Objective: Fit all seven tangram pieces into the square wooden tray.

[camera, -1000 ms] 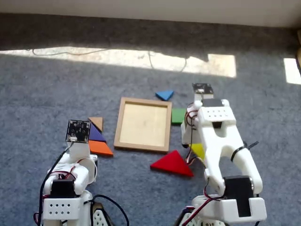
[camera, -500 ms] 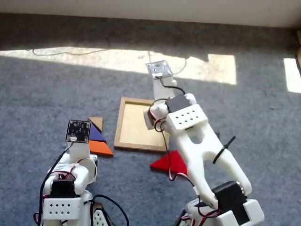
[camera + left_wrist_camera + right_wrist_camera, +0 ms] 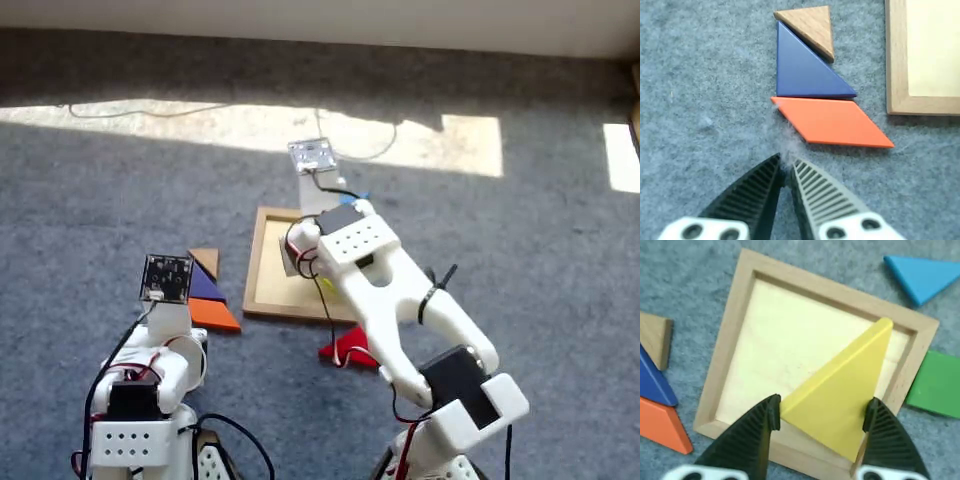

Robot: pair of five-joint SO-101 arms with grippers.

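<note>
Right gripper point(image 3: 822, 407), yellow triangle point(image 3: 840, 395) swung over tray point(image 3: 722, 350) | sunlit grey carpet point(image 3: 520, 250)

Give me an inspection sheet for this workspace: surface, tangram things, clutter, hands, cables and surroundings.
Surface: grey carpet.
Job's things: tray, no piece seen lying in it. The yellow triangle is held over it. The light blue triangle and green square lie outside its rim. The wood triangle, dark blue triangle and orange piece lie edge to edge on the opposite side. The red triangle is partly hidden by the right arm.
Clutter: nothing seen.
Hands: left hand shut and empty, by the orange piece. Right hand shut on the yellow triangle.
Cables: one loose cable on the carpet beyond the tray.
Surroundings: sunlit strip across the far carpet.
</note>
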